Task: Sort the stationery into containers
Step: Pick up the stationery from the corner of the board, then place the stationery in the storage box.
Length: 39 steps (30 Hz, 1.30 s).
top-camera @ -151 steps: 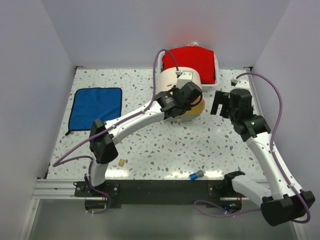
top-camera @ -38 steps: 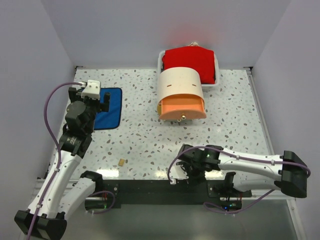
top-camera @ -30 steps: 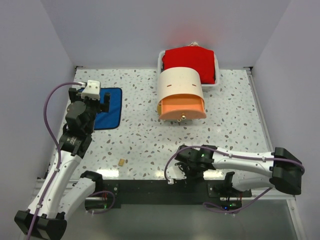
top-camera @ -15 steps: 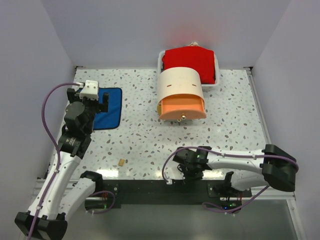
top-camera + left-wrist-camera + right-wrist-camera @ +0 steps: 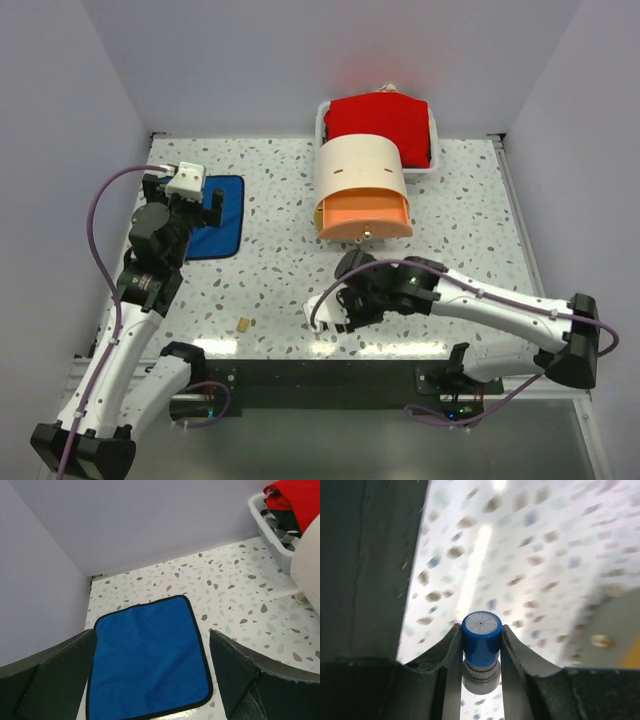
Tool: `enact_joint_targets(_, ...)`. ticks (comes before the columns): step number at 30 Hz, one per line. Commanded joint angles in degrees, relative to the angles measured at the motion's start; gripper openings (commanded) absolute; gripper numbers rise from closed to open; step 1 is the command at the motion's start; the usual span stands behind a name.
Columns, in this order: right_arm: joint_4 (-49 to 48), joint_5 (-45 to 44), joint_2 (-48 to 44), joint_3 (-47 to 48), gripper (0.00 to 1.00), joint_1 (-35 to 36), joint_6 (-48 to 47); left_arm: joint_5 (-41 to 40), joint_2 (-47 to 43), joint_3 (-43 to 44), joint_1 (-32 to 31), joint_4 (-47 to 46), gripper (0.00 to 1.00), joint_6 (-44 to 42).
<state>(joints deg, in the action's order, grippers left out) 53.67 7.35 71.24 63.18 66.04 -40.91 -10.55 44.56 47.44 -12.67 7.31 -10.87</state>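
Observation:
A blue-and-grey cap piece (image 5: pixel 481 636) is pinched upright between my right gripper's (image 5: pixel 481 642) dark fingers (image 5: pixel 449 652), above the speckled table. From above, that right gripper (image 5: pixel 347 306) hovers in front of the containers: a cream half-cylinder unit (image 5: pixel 360 168) with a yellow-orange drawer (image 5: pixel 364 214) and gold knob (image 5: pixel 365 236). The cap piece itself is hidden in the top view. A tan eraser block (image 5: pixel 242 324) lies near the front edge at left. My left gripper (image 5: pixel 150 680) stands open and empty over the blue cloth (image 5: pixel 147 662).
A white tray (image 5: pixel 322 118) holding red cloth (image 5: pixel 380 120) sits behind the drawer unit. The blue cloth (image 5: pixel 218 230) lies at the far left under my left gripper (image 5: pixel 190 205). Walls close in on three sides.
My right gripper has closed on the cap piece at the table's near edge, then lifted it away from the edge toward the drawer unit. The left arm has swung over to the blue cloth and opened its gripper.

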Motion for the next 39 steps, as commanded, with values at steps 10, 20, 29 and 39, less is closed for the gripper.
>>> enact_joint_targets(10, -32.20, 9.96, -7.61, 13.64, 0.00, -20.06, 18.75, 3.95, 6.68, 2.48, 0.45, 7.09, 0.96, -8.11)
enact_joint_targets(20, -47.59, 12.59, -1.81, 8.64, 0.00, -30.18, 24.20, 5.89, 6.86, 4.68, 0.45, 10.97, 0.96, -5.74)
enact_joint_targets(29, -57.18, 14.88, 1.79, 1.78, 0.00, -32.90, 27.54, 7.29, 7.39, 5.38, 0.63, 12.38, 0.96, -5.65)
enact_joint_targets(39, -59.82, 16.81, 5.13, -0.95, 0.05, -32.99, 28.95, 7.03, 8.44, 4.15, 0.71, 12.11, 0.96, -6.61)
